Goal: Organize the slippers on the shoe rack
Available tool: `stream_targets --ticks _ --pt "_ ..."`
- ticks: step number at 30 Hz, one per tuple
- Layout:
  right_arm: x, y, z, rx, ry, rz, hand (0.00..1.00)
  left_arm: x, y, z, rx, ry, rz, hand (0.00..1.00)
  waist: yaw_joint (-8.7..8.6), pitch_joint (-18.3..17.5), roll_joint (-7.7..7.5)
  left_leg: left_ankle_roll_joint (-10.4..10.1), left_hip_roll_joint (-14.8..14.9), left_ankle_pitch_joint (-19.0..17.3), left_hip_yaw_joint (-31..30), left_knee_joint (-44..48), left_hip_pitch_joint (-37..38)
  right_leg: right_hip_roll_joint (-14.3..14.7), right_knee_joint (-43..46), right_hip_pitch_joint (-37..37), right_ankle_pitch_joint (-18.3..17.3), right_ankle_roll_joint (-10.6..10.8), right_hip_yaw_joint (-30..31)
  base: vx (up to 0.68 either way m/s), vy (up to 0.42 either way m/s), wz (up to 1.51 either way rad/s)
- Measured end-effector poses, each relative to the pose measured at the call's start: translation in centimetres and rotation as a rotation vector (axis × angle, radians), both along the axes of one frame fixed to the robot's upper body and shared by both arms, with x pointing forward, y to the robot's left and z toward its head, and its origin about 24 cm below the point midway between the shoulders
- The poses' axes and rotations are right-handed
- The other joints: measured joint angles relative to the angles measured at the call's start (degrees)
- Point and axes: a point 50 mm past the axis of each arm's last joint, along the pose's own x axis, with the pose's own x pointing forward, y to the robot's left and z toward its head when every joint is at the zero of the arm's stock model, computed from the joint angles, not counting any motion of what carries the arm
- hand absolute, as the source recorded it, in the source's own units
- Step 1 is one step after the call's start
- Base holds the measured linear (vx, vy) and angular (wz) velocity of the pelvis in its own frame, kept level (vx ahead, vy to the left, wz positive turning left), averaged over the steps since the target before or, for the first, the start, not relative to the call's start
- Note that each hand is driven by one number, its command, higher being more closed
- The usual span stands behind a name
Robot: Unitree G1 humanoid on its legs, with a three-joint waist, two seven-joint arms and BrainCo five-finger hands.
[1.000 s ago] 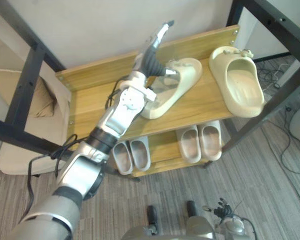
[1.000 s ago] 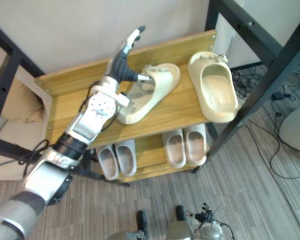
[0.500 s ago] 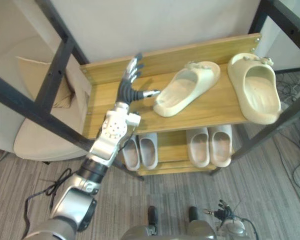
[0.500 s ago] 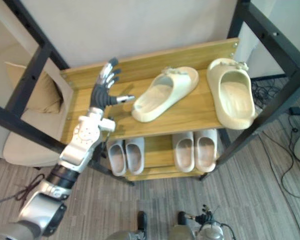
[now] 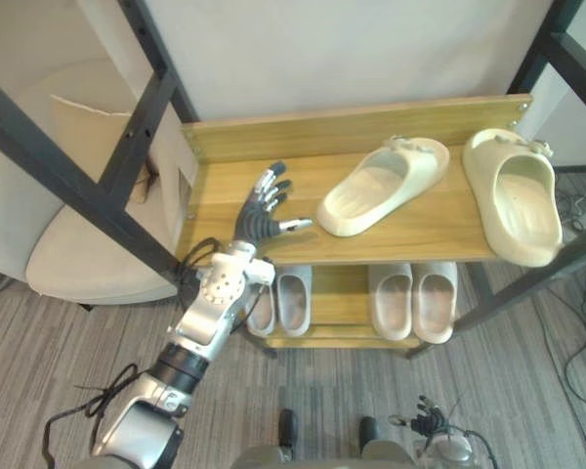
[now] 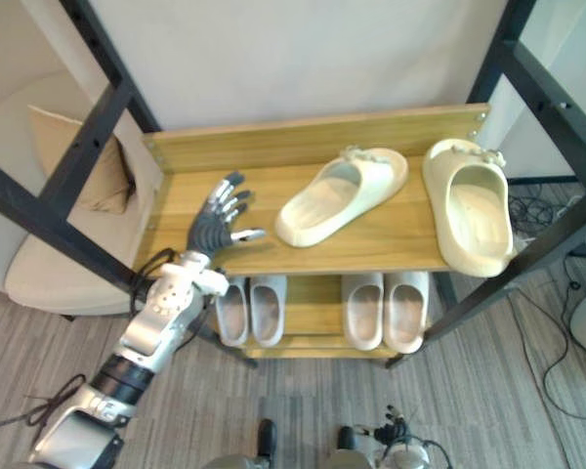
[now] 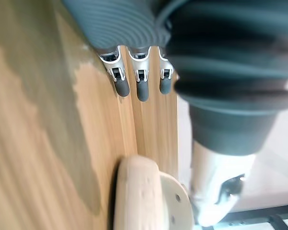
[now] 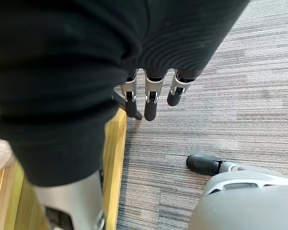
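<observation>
1. Centre-left above the top shelf [image 5: 225,186], the left robot hand [image 5: 257,223] hovered spread and empty.
2. One cream slipper [image 5: 381,188] lay angled nearby; its mate [image 5: 516,200] sat straight, far right.
3. Swinging the angled heel parallel seemed wise.

On the shoe rack [image 5: 352,125] we see the left slipper [image 5: 376,188] beside the right slipper [image 5: 516,207], the left pair [image 5: 281,299] and right pair [image 5: 415,299] beneath.

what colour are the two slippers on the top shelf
Pale cream; the angled slipper and the straight slipper show best in the right eye view.
</observation>
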Motion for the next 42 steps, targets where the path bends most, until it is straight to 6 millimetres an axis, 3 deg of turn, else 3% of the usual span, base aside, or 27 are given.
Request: stream_targets --ticks 6,19,42 --pt "-0.5 0.1 -0.3 0.003 0.031 0.002 0.0 -0.7 -2.4 -0.4 -0.012 0.014 -0.101 0.0 -0.05 -0.76 -0.95 -0.01 0.04 0.0 0.04 -0.01 0.06 0.04 -0.13 0.08 0.0 0.0 0.02 0.0 0.0 0.0" --pt "-0.2 0.5 -0.3 -0.011 0.036 0.057 0.0 -1.9 -5.8 -0.5 -0.032 0.031 -0.243 0.0 -0.39 -1.05 -1.25 -0.02 0.07 -0.01 0.29 -0.02 0.02 0.09 -0.82 0.18 0.43 0.0 0.21 0.0 0.0 0.0" --pt "0.7 1.0 -0.2 -0.009 0.013 0.065 0.0 -2.8 -10.7 0.0 -0.06 0.066 -0.413 0.0 -1.97 -0.68 -2.13 -0.09 0.29 -0.09 2.0 -0.04 0.06 0.17 -0.9 -0.51 1.09 0.0 1.8 0.0 0.0 -0.03"
